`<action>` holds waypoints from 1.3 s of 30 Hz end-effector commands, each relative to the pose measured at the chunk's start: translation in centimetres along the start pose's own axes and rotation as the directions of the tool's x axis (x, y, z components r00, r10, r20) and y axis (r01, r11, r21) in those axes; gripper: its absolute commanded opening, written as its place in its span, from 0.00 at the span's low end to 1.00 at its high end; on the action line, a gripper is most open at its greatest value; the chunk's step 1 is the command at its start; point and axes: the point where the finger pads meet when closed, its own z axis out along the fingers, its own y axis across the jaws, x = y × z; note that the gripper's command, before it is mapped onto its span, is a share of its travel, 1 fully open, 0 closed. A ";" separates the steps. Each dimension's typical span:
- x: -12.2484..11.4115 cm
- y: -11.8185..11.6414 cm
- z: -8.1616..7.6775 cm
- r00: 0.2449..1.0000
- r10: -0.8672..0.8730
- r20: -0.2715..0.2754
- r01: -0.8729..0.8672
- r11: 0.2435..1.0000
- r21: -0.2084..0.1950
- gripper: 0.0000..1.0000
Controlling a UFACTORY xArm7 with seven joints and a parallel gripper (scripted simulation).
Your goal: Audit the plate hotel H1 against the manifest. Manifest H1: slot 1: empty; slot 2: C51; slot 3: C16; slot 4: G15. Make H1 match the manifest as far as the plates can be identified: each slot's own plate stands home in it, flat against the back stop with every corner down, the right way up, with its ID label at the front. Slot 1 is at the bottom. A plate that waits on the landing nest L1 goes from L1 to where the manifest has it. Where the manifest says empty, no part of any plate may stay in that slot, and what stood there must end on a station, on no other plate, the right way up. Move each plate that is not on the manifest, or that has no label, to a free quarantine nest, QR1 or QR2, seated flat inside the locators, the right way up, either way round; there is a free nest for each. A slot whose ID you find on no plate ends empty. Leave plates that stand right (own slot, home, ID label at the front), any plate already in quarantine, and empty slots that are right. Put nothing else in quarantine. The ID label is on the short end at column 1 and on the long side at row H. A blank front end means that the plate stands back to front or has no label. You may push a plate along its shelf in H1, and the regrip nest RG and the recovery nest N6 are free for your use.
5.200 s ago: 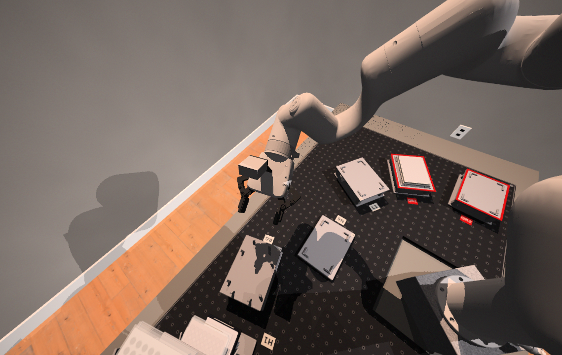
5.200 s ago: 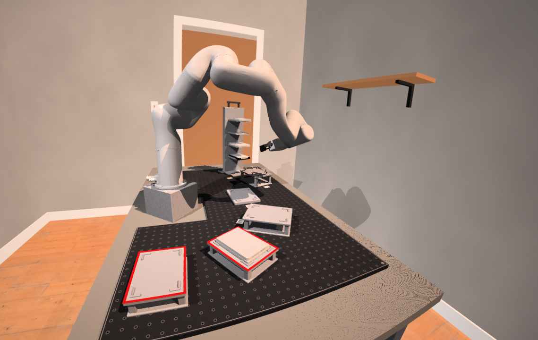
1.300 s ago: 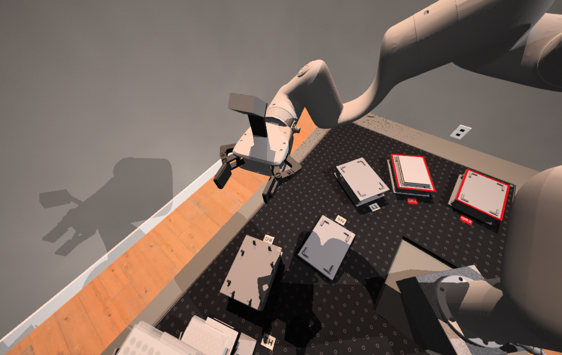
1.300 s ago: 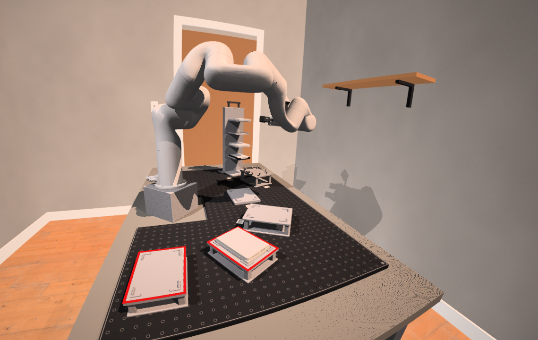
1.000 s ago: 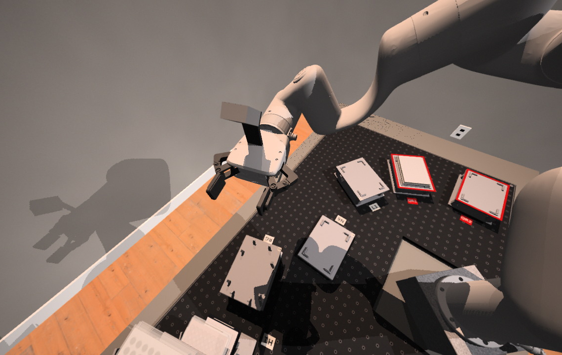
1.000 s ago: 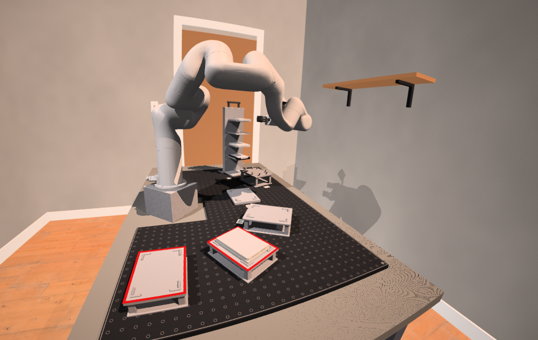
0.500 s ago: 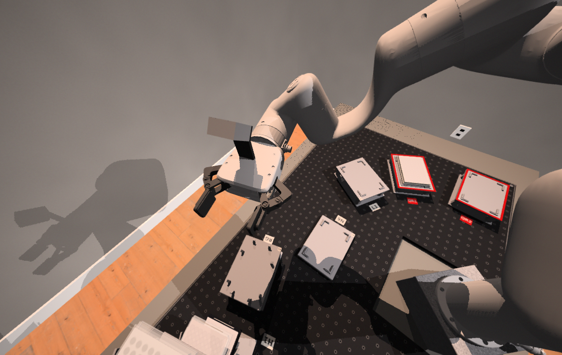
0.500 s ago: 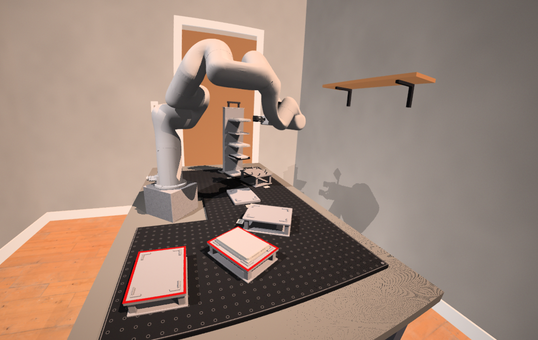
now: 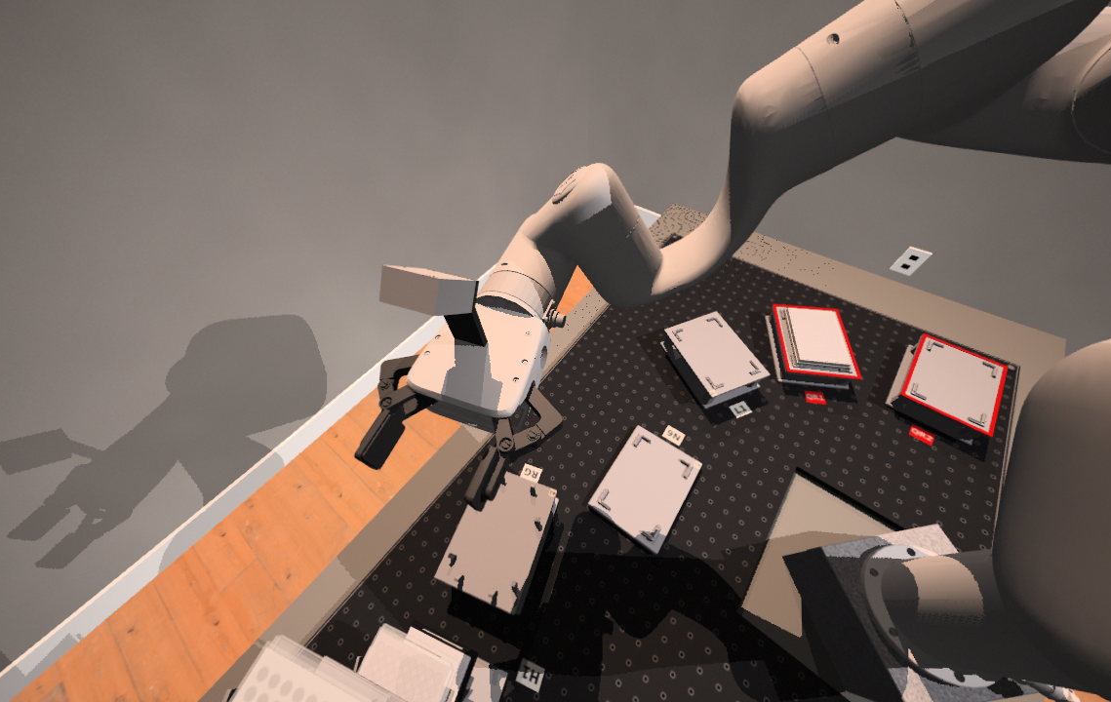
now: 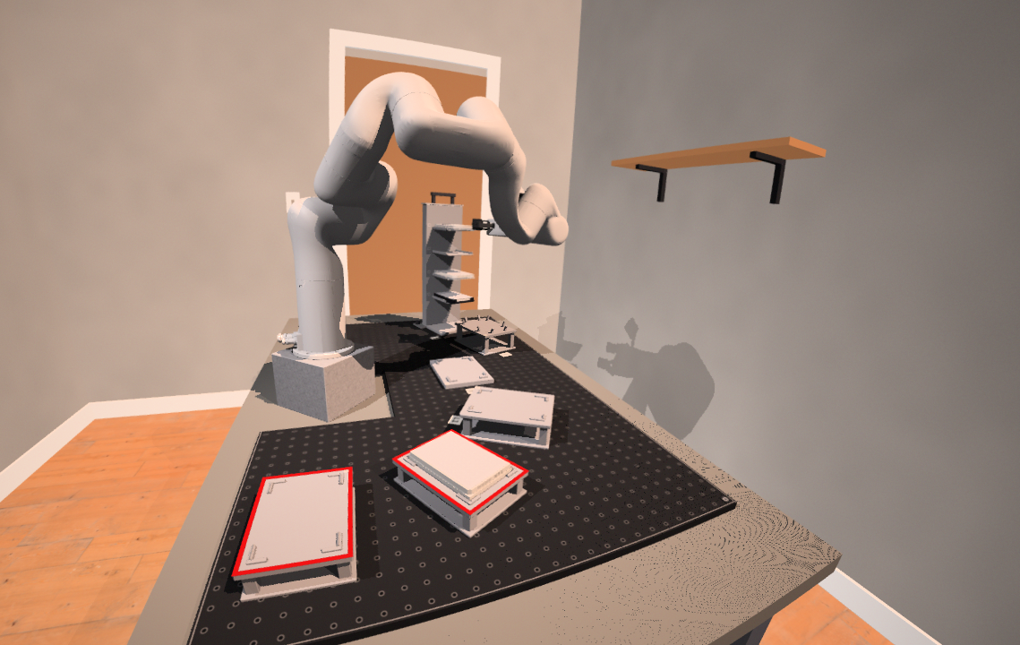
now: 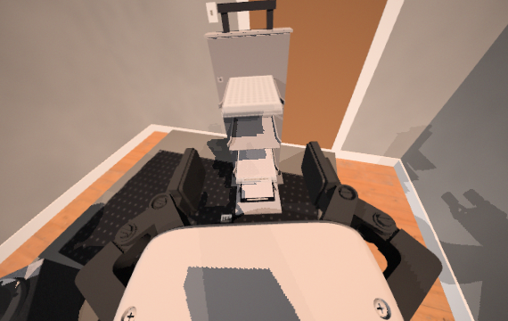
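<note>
The plate hotel H1 (image 11: 251, 111) stands straight ahead in the wrist view, and at the table's far end in the exterior view (image 10: 448, 264). Its top shelf holds a white well plate (image 11: 250, 94), wells up; I see no label on its front end. A plate with a dark rim (image 11: 258, 192) lies on the bottom shelf. What the two middle shelves hold is unclear. My gripper (image 11: 252, 157) (image 10: 481, 225) (image 9: 425, 471) is open and empty, in the air in front of the hotel at about top-shelf height, above the table's edge near RG.
Quarantine nest QR1 (image 9: 813, 342) holds a plate. QR2 (image 9: 952, 384) is empty. Landing nest L1 (image 9: 714, 356), recovery nest N6 (image 9: 646, 488) and regrip nest RG (image 9: 497, 545) carry no plate. The arm's base (image 10: 321, 376) stands on the table's left side.
</note>
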 end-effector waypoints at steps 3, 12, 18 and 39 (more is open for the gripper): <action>0.1 0.1 1.3 1.000 -0.004 0.001 0.004 1.000 0.000 1.00; 0.1 0.1 2.8 1.000 -0.004 0.001 0.004 1.000 0.000 1.00; 0.1 0.1 2.8 1.000 -0.004 0.001 0.004 1.000 0.000 1.00; 0.1 0.1 5.1 1.000 -0.004 0.000 0.004 1.000 0.000 1.00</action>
